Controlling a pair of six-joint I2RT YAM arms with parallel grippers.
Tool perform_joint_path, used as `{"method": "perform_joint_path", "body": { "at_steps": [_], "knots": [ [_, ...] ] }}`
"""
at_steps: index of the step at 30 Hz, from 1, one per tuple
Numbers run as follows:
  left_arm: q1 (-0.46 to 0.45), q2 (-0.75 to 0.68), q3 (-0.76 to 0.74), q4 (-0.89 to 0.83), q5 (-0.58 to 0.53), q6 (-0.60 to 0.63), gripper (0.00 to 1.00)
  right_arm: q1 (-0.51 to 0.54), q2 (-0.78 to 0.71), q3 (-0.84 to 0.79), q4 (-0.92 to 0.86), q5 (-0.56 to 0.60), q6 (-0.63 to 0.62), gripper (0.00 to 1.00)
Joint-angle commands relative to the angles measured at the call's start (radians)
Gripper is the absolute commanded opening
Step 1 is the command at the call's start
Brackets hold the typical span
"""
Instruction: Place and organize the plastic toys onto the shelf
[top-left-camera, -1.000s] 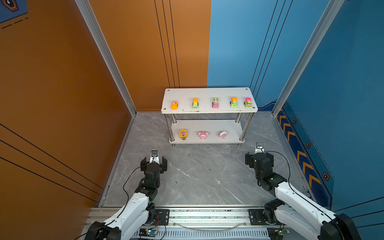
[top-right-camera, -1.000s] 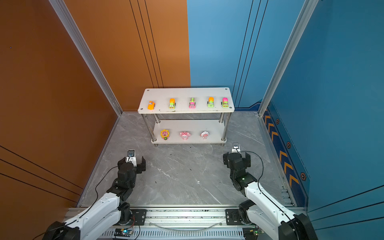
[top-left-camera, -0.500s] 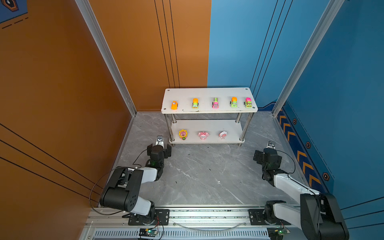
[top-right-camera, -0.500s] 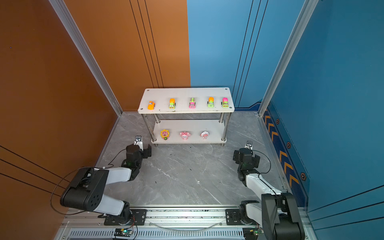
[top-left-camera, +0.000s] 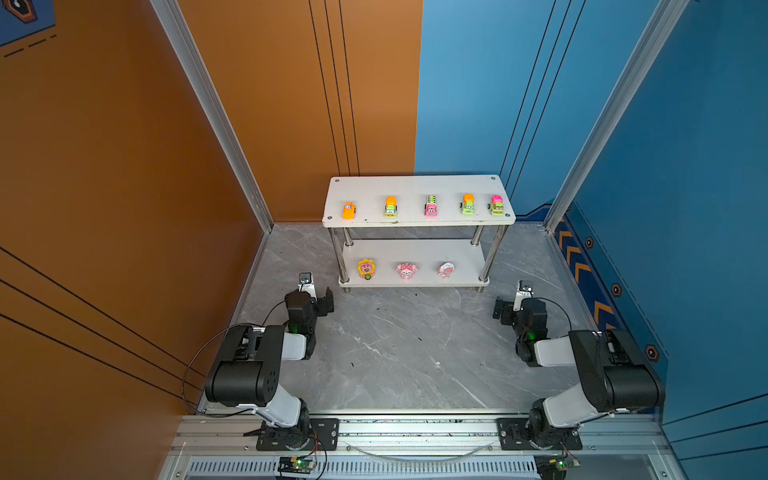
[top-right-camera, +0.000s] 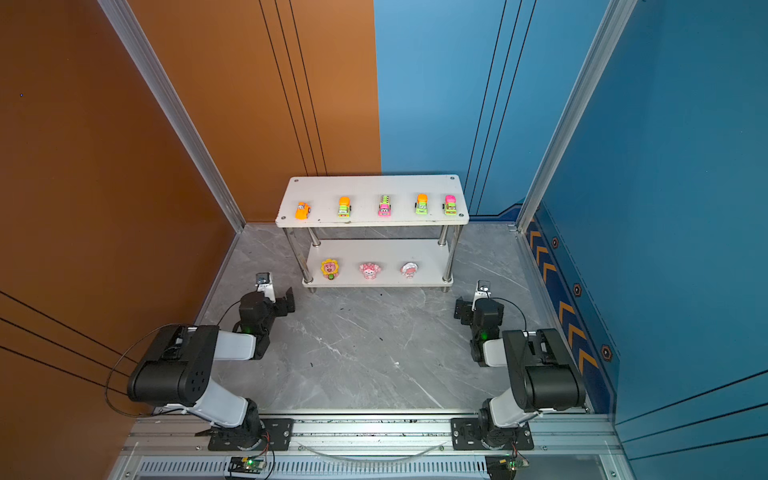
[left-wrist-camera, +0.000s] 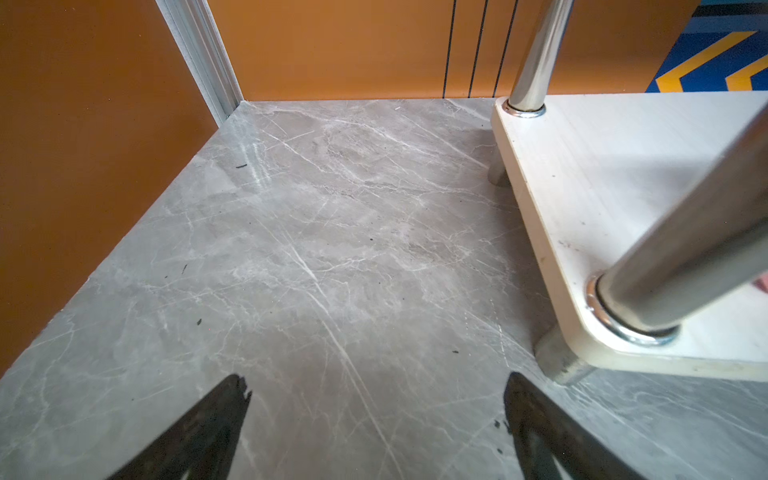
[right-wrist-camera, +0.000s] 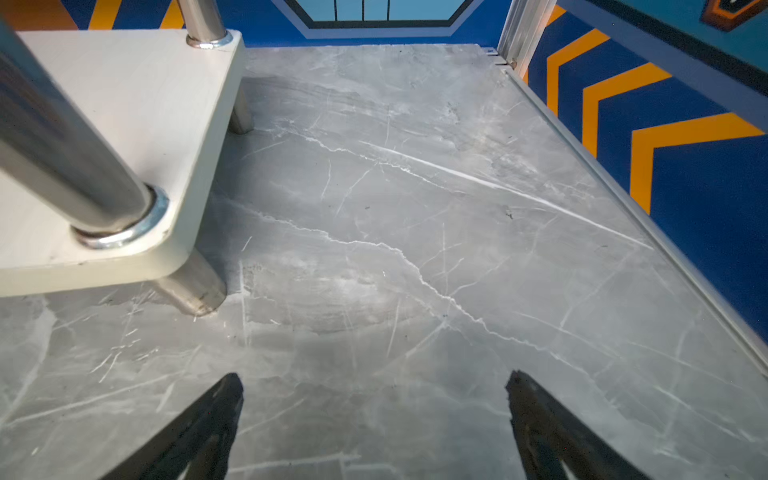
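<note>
The shelf (top-left-camera: 415, 185) (top-right-camera: 374, 185) stands against the back wall in both top views. Its upper board carries several toy cars in a row, from an orange car (top-left-camera: 348, 210) to a pink and green truck (top-left-camera: 496, 205). On the lower board stand three figurines: yellow (top-left-camera: 366, 269), pink (top-left-camera: 406, 270) and white-pink (top-left-camera: 445, 269). My left gripper (top-left-camera: 309, 297) (left-wrist-camera: 376, 380) is low over the floor by the shelf's front left leg, open and empty. By the front right leg, my right gripper (top-left-camera: 519, 305) (right-wrist-camera: 374, 376) is open and empty.
The floor is grey marble (top-left-camera: 407, 345). An orange wall (top-left-camera: 124, 208) closes the left side and a blue wall (top-left-camera: 685, 208) the right. An aluminium rail (top-left-camera: 415, 428) runs along the front. Chrome posts (left-wrist-camera: 536, 54) (right-wrist-camera: 62, 158) rise from the lower board's corners close to each gripper.
Both arms have folded back, their elbows now raised high. The grippers have ended up a little nearer the shelf and stayed open. The toys have not moved.
</note>
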Motion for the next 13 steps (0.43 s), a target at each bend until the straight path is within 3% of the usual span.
{"method": "perform_joint_path", "body": {
  "at_steps": [1,4,5,7,9,13],
  "knots": [
    [-0.01,-0.006,0.016,0.001,0.015,0.004,0.98,-0.001,-0.007,0.071,0.03,-0.025,-0.006,1.0],
    [-0.01,-0.006,0.015,0.001,0.013,0.004,0.98,0.047,-0.015,0.066,0.023,0.098,-0.02,1.0],
    [-0.01,-0.006,0.016,0.001,0.012,0.003,0.98,0.048,0.003,0.052,0.08,0.1,-0.022,1.0],
    [-0.011,-0.005,0.016,0.0,0.011,0.005,0.98,0.042,-0.01,0.067,0.03,0.088,-0.019,1.0],
    [-0.011,-0.005,0.017,0.002,0.011,0.004,0.98,-0.002,-0.003,0.087,0.004,-0.008,0.002,1.0],
    [-0.01,-0.006,0.015,0.001,0.011,0.002,0.98,0.008,-0.007,0.084,0.0,0.012,-0.004,1.0]
  ]
}}
